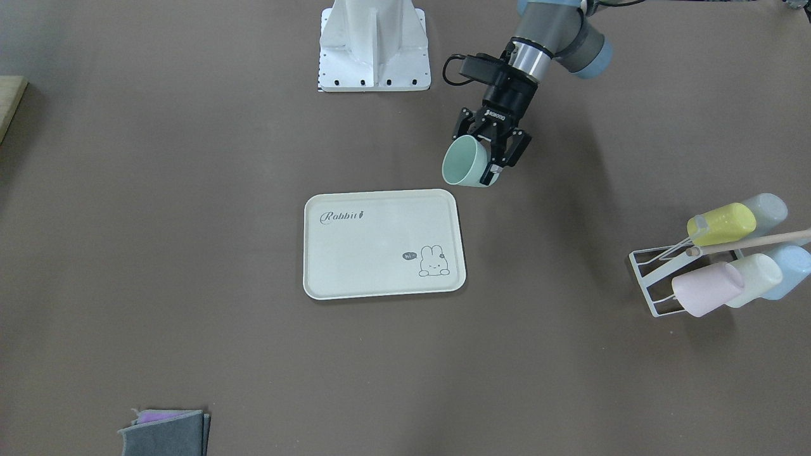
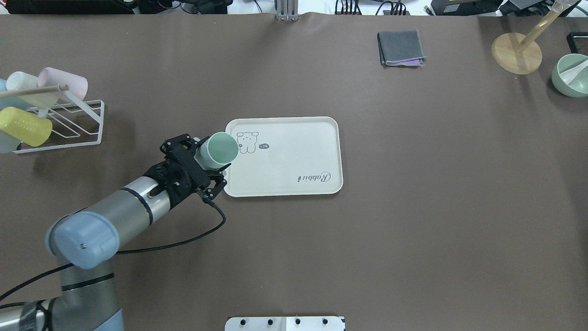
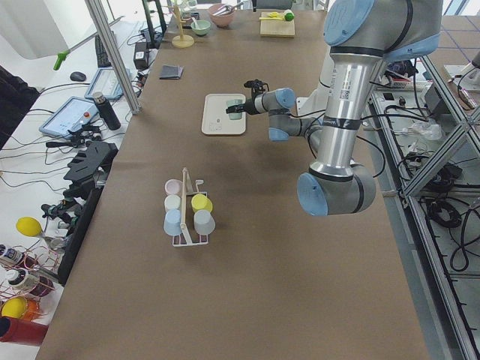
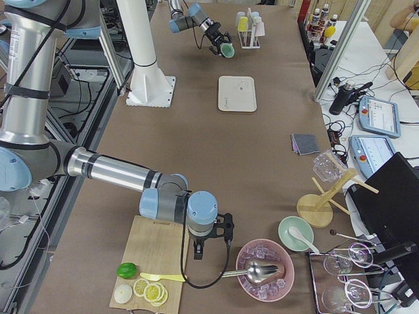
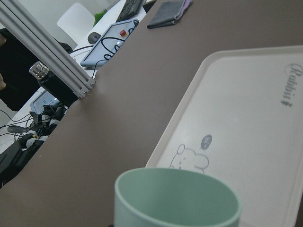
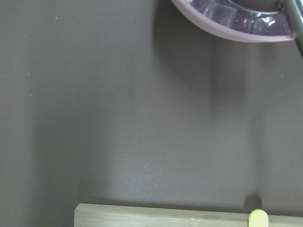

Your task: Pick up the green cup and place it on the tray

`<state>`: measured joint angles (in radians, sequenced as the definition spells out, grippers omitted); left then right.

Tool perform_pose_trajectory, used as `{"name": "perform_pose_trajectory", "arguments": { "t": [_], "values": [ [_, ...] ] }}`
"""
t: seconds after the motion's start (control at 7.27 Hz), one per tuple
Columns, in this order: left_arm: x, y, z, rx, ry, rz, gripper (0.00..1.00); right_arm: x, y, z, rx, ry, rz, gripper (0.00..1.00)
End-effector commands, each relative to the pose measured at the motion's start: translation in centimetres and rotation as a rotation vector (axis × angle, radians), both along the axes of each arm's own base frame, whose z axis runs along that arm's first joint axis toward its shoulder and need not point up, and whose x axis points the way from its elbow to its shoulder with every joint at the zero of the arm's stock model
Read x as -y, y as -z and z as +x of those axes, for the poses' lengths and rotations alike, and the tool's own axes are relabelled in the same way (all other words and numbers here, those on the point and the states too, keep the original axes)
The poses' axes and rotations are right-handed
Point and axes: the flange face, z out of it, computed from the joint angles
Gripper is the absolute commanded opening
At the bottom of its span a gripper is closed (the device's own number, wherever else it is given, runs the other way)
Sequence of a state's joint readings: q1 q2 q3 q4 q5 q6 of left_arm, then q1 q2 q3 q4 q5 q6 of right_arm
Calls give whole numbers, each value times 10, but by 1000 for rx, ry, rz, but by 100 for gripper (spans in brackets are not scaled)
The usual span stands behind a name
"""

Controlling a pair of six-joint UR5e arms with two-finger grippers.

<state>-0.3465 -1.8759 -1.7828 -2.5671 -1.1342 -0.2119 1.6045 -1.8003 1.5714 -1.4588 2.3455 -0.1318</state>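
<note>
My left gripper (image 1: 479,156) is shut on the green cup (image 1: 464,166), a mint-green tumbler held tilted on its side with its mouth toward the tray. It hangs above the table just off the tray's corner nearest the bunny drawing. The cream-white "Rabbit" tray (image 1: 374,253) lies flat with nothing on it. From overhead, the cup (image 2: 221,149) overlaps the tray's (image 2: 294,156) left edge beside the gripper (image 2: 202,158). The left wrist view shows the cup's rim (image 5: 176,198) low, with the tray (image 5: 255,118) beyond. My right gripper (image 4: 219,229) shows only in the exterior right view; it is empty, but I cannot tell whether it is open or closed.
A white wire rack (image 1: 652,278) with several pastel cups stands at the table's left end, also seen from overhead (image 2: 69,124). A folded grey cloth (image 2: 399,48), a wooden stand (image 2: 517,53) and a green bowl (image 2: 569,76) sit at the far side. A cutting board (image 4: 163,255) and purple bowl (image 4: 265,268) are by the right arm.
</note>
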Motion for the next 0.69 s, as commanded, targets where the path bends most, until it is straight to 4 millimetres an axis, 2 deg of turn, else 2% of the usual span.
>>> {"name": "perform_pose_trajectory", "arguments": {
  "t": [0.0,0.14,0.28,0.41,0.55],
  "values": [
    [18,57,42,-149,-1,-8,0,0,0,0,0,0,0,100],
    [23,72,60,-161,-4,-8,0,0,-1,0,0,0,-1,100],
    [25,71,70,-183,-17,-45,0,0,-1,0,0,0,-1,100],
    [30,70,95,-189,-53,-73,0,0,-1,0,0,0,-1,100],
    [32,66,101,-236,-62,-68,0,0,0,0,0,0,0,100]
  ]
}}
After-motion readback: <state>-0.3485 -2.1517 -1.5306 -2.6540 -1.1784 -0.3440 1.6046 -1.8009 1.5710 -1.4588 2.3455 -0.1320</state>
